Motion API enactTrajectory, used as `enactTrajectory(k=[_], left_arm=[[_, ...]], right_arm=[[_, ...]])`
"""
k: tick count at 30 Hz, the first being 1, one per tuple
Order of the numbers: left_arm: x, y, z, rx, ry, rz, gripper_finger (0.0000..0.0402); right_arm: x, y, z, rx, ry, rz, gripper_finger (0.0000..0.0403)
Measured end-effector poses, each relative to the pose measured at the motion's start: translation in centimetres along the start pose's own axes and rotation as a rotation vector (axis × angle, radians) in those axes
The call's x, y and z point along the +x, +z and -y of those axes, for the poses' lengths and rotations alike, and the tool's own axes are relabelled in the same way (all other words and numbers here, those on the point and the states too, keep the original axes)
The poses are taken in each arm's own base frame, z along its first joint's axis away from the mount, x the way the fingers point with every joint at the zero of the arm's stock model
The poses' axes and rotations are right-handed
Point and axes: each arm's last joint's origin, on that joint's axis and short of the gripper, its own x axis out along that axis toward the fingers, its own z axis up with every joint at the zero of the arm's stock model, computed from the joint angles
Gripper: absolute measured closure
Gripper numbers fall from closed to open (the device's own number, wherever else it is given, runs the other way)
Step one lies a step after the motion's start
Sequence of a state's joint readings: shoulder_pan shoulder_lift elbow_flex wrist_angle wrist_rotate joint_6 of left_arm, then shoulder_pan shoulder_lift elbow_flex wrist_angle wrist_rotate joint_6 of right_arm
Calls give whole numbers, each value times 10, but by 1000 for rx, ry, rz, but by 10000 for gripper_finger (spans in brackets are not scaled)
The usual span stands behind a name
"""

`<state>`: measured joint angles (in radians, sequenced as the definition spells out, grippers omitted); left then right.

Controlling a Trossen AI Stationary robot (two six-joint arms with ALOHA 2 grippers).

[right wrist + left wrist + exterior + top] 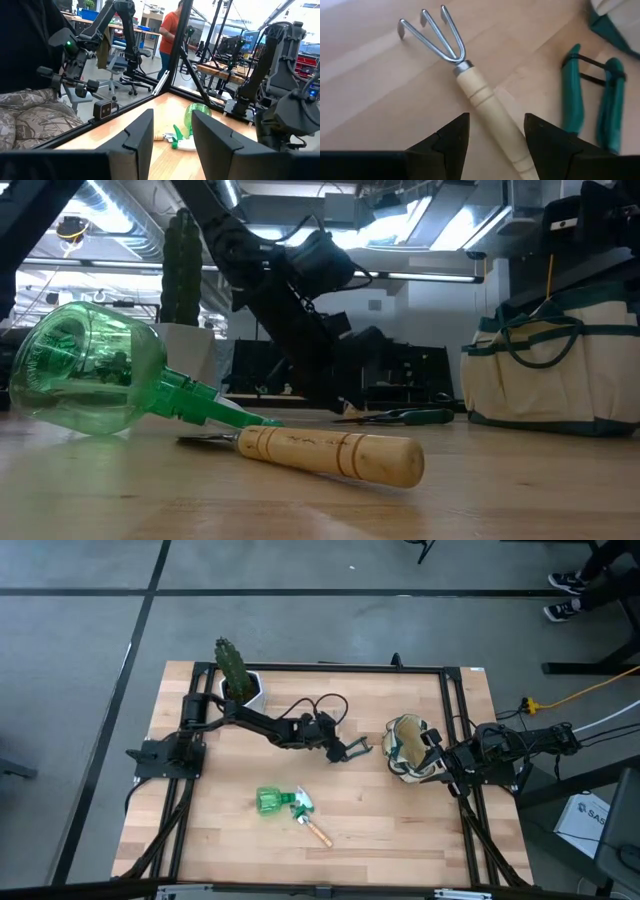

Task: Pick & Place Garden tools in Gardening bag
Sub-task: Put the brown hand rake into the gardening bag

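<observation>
Wooden-handled trowel (330, 455) lies on its side closest to the low camera, its metal end tucked under the neck of the green translucent spray bottle (85, 370), which is also tipped over; from above, the pair sits at lower centre of the wooden table (400, 830), touching each other and well apart from everything else. At the middle of the overhead frame the left gripper (495, 125) is reached out over the tabletop with its fingers part open and holding nothing, the pale wooden handle of a three-pronged hand rake (470, 80) running between them in the wrist picture, prongs pointing to the upper left of that frame. Just beside the rake, at right in the same picture, lie green-handled pruning shears (572, 100), flat on the wood. The cream gardening bag (560, 385) with dark green trim stands upright at centre right of the overhead frame, near the shears; whether any tool is inside cannot be told. The right gripper (172, 117) sits at the bag's right edge, fingers parted with nothing seen between them and a seated person's camouflage trousers at the left of its wrist picture. A cactus in a white pot (235, 675) stands at the table's upper left. Beyond the table, a person in an orange shirt (170, 32) stands among other rigs.
</observation>
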<state>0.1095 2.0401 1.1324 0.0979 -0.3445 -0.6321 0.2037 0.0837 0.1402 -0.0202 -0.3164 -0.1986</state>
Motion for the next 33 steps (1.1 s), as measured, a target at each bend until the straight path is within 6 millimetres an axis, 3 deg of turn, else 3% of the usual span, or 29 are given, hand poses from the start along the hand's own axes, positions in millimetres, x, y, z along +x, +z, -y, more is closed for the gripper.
enactTrajectory(k=[8, 17, 20, 27, 33], left_arm=[[1, -5, -1, 222, 38, -21, 229], [0, -2, -5, 301, 9, -51, 339], [-3, 4, -7, 340, 12, -42, 339], [-38, 43, -9, 387, 49, 113, 339], [-83, 82, -8, 395, 6, 284, 339]], right_arm=[[0, 0, 0, 0, 0, 0, 266], [0, 0, 0, 0, 0, 0, 266], [0, 0, 0, 0, 0, 0, 266], [0, 0, 0, 0, 0, -1, 266], [0, 0, 0, 0, 1, 0, 266]])
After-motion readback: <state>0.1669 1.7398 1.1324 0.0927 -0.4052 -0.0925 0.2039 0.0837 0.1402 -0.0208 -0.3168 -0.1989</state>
